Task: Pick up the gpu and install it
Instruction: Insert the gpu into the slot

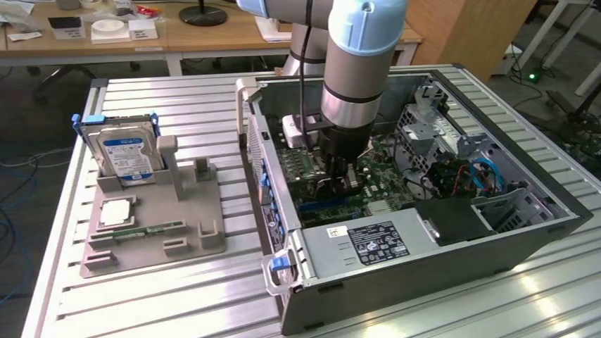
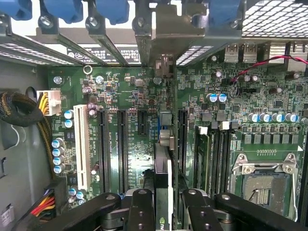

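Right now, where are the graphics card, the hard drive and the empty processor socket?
gpu (image 2: 162,168): wrist view, top edge of the card between the fingers.
hard drive (image 1: 125,153): exterior view, blue label on its face.
processor socket (image 2: 262,185): wrist view, open middle of its metal frame.
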Controlling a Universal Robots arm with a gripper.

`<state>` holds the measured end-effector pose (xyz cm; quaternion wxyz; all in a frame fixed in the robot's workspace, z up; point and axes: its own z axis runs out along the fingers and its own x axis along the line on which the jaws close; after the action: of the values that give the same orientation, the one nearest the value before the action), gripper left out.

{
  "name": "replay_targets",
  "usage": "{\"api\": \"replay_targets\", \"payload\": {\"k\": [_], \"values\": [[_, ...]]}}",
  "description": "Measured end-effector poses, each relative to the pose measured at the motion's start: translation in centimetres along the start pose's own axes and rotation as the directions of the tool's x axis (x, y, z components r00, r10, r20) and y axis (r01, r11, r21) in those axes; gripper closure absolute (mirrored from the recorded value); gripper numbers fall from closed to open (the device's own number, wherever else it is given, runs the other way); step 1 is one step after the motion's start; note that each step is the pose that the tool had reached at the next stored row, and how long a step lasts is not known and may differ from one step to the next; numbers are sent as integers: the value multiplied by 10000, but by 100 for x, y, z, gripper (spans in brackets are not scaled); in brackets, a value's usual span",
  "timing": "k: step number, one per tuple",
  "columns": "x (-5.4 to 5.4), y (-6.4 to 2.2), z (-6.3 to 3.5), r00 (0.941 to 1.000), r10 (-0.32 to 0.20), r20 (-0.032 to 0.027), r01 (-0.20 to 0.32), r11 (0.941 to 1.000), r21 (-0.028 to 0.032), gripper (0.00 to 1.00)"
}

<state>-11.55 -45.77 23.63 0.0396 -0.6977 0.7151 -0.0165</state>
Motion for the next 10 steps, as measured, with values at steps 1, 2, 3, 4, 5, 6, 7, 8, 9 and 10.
{"api": "replay_targets", "payload": {"k": [1,2,3,4,5,6,7,8,9,10], "values": [[0,0,0,10000,0,0,0,10000,0,73],[0,0,-2,10000,0,0,0,10000,0,73],[0,0,-5,10000,0,-1,0,10000,0,73],[-1,-1,-11,10000,-2,-1,2,10000,1,73],[-2,-1,-19,10000,-2,-2,2,10000,2,73],[-4,0,-24,10000,-1,0,1,10000,3,73],[-4,0,-25,10000,0,1,0,10000,6,73],[-4,1,-25,10000,-1,2,1,10000,7,73],[-5,1,-25,10000,0,2,0,10000,8,73],[-4,1,-26,10000,0,0,0,10000,7,73]]}}
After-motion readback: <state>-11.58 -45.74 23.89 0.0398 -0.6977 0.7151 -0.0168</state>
